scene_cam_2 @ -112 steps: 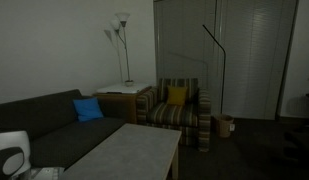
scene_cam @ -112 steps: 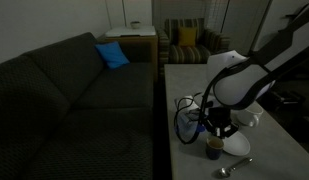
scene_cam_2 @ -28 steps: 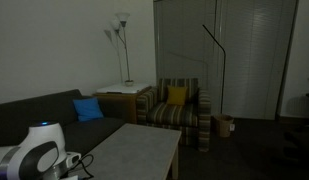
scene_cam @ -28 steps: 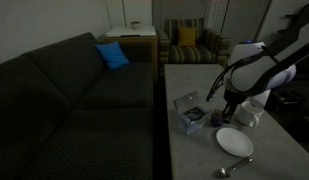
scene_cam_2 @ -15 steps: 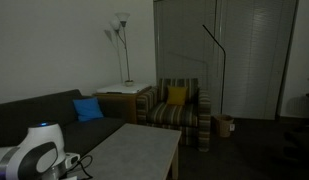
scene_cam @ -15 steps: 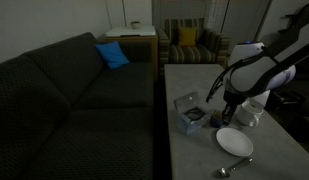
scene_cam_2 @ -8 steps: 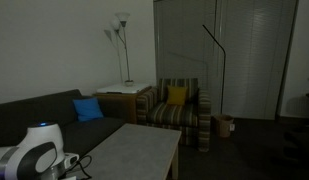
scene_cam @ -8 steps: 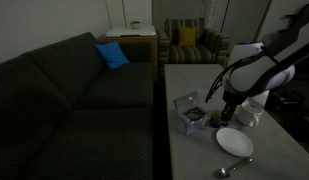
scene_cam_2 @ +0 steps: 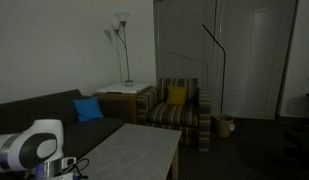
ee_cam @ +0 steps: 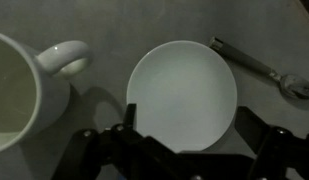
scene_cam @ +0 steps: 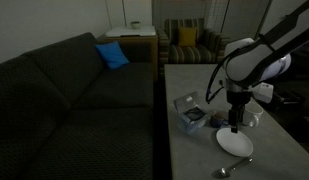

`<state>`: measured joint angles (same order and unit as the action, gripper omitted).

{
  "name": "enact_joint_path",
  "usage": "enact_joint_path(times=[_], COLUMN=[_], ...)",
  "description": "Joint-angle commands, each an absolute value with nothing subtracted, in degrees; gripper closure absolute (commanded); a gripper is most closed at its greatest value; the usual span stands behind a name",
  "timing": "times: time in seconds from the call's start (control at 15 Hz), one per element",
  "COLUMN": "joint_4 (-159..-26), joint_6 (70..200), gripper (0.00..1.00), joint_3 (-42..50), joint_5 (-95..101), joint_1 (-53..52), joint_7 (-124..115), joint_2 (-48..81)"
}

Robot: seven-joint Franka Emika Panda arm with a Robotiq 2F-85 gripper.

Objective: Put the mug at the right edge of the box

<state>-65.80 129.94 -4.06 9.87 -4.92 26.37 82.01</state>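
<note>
Jaws: spread wide, empty, over plate (ee_cam: pixel 182 90).
Mug (scene_cam: pixel 216 119): on surface (scene_cam: pixel 189 85), just beside box (scene_cam: pixel 189 112); likely placed.
Neighbours: white cup (ee_cam: pixel 19 95), spoon (ee_cam: pixel 256 64).
Advice: rise straight, clear of mug and cup.

A round white plate (ee_cam: pixel 182 95) is lying on the grey desk (scene_cam: pixel 189 80), with a white cup (ee_cam: pixel 14 90) sitting just beside it and a spoon (ee_cam: pixel 259 68) resting near its other side. A blue cushion (scene_cam: pixel 112 55) is leaning on the dark sofa (scene_cam: pixel 64 100), and a striped armchair (scene_cam_2: pixel 179 118) is holding a yellow cushion (scene_cam_2: pixel 176 96).
</note>
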Motion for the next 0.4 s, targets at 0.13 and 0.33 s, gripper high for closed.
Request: enact_joint_path(times=[0.13,0.33], joint_4=[-72.04,-75.27], joint_6=[127.42,130.23], gripper=[0.0,0.0], joint_3=[-1.68,-0.67], joint_5=[11.9,13.56], joint_1=[-7.43,-9.26], joint_7=[22.47,19.3], joint_2=[74.23,71.39])
